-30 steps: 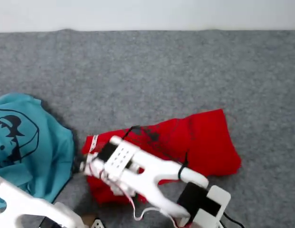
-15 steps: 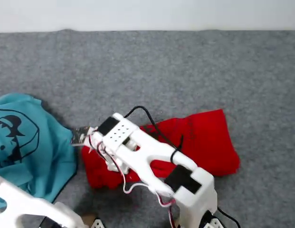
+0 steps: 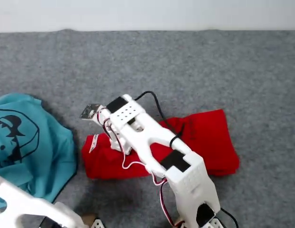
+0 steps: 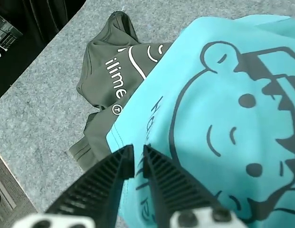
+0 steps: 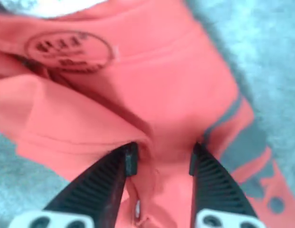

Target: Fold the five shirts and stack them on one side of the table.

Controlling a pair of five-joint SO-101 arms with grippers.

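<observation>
A red shirt (image 3: 209, 137) lies folded into a rough rectangle on the grey table, with a white neck tag (image 3: 93, 142) at its left end. My right gripper (image 3: 116, 142) hangs over that left end. In the right wrist view it (image 5: 164, 156) is open, and a ridge of red cloth (image 5: 137, 95) with an oval neck label (image 5: 69, 50) lies under its fingers. A teal shirt (image 3: 28, 142) with a dark print lies at the left. My left gripper (image 4: 135, 159) is shut well above that teal shirt (image 4: 223, 104), holding nothing.
A dark green shirt (image 4: 114, 71) lies crumpled beyond the teal one, near the table's edge (image 4: 23, 137). The left arm's white link (image 3: 23, 204) crosses the near left corner. Bare grey tabletop (image 3: 185, 66) stretches across the far side and right.
My right arm has swung from the red shirt's near left corner toward the far side. The shirt's left part now lies flatter, with a straighter near edge.
</observation>
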